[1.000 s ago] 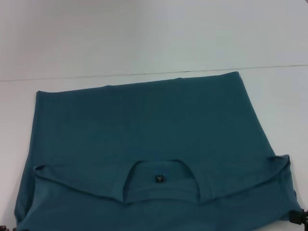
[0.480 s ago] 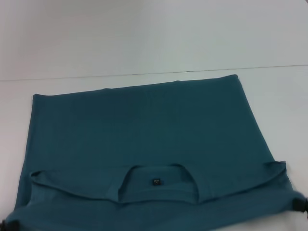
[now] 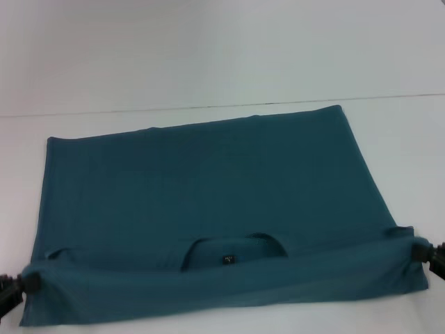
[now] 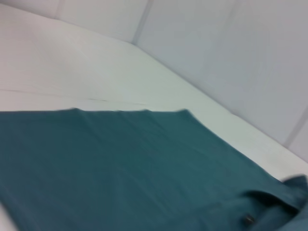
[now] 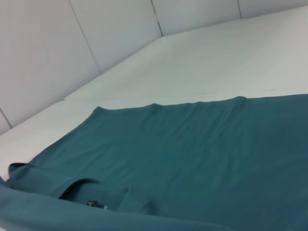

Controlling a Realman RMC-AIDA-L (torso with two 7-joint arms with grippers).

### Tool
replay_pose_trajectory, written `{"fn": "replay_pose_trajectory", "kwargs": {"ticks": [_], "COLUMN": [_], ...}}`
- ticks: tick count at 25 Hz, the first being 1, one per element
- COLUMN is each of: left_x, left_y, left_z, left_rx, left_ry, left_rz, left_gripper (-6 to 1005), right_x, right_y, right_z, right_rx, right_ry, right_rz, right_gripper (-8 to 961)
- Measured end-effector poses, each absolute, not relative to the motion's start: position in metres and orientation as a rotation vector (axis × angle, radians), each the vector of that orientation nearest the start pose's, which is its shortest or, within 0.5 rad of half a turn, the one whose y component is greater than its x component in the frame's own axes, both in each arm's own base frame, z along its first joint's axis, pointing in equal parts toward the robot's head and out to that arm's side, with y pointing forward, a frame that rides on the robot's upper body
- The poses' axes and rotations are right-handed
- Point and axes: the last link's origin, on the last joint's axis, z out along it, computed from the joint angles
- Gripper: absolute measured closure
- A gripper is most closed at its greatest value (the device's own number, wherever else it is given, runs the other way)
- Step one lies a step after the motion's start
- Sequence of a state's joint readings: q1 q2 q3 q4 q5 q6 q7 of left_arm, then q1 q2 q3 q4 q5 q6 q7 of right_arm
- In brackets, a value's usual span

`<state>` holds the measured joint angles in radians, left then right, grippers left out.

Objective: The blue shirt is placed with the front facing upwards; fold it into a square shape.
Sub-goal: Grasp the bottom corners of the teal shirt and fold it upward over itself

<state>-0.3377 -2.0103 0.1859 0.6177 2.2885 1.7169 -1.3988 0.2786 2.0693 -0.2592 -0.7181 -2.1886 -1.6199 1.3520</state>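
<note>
at the near corners, the left hand (image 3: 14,289) and right hand (image 3: 427,254) each pinch the blue shirt (image 3: 208,188), lifting its near edge off the tabletop (image 3: 208,56) to fold it toward the far hem.

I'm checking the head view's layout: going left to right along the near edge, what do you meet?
Left gripper → blue shirt, with its neck label about midway → right gripper.
</note>
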Motion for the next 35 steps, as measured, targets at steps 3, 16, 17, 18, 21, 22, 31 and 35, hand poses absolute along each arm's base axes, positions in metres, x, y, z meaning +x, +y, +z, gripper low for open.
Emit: {"fn": "replay_pose_trajectory", "kwargs": {"ticks": [3, 16, 17, 18, 21, 22, 31, 35], "left_x": [-0.365, -0.353, -0.352, -0.352, -0.351, -0.351, -0.344, -0.342], "left_y": [0.257, 0.289, 0.29, 0.292, 0.296, 0.296, 0.316, 0.327], "left_z": [0.053, 0.044, 0.045, 0.046, 0.046, 0.046, 0.047, 0.045], "left_rx": [-2.345, -2.29, -2.283, -2.274, -2.257, -2.257, -2.204, -2.173], "left_ry": [-1.089, -1.075, -1.073, -1.069, -1.063, -1.063, -1.042, -1.04], "left_rz": [-0.714, -0.742, -0.746, -0.751, -0.764, -0.764, -0.776, -0.782], "left_gripper": [957, 956, 956, 957, 957, 957, 956, 956], "right_x": [0.371, 0.358, 0.357, 0.356, 0.354, 0.353, 0.345, 0.343], "right_y": [0.253, 0.298, 0.3, 0.302, 0.308, 0.311, 0.33, 0.338], "right_z": [0.053, 0.06, 0.06, 0.06, 0.06, 0.06, 0.056, 0.057], "right_rx": [-2.305, -2.28, -2.278, -2.276, -2.269, -2.267, -2.245, -2.224], "right_ry": [0.978, 0.931, 0.931, 0.932, 0.931, 0.93, 0.933, 0.933], "right_rz": [0.616, 0.586, 0.586, 0.585, 0.584, 0.584, 0.584, 0.572], "right_gripper": [894, 894, 894, 894, 894, 894, 893, 893]}}
